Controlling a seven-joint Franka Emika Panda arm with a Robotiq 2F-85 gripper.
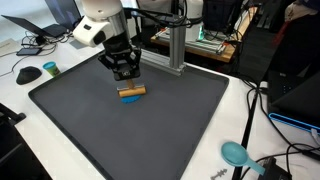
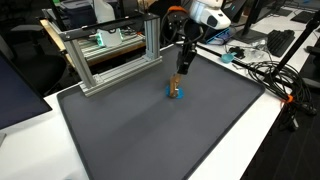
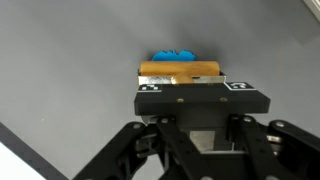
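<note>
My gripper [image 1: 125, 77] hangs over the middle of the dark grey mat [image 1: 90, 130], shut on a tan wooden roller [image 1: 131, 91]. The roller sits at my fingertips, just above or touching a small blue object [image 1: 130, 98] on the mat. In an exterior view the roller [image 2: 175, 82] looks upright under the gripper [image 2: 181, 68], with the blue object [image 2: 175, 95] right below it. In the wrist view the roller [image 3: 180, 72] and the blue object [image 3: 173, 55] show just past a black marker-bearing bar [image 3: 200, 100], which hides my fingertips.
An aluminium frame [image 2: 110, 55] stands along one edge of the mat. A teal spoon-like object [image 1: 236, 154] lies off the mat on the white table, near cables [image 1: 280, 160]. A dark mouse [image 1: 29, 73] and more cables sit at the other side.
</note>
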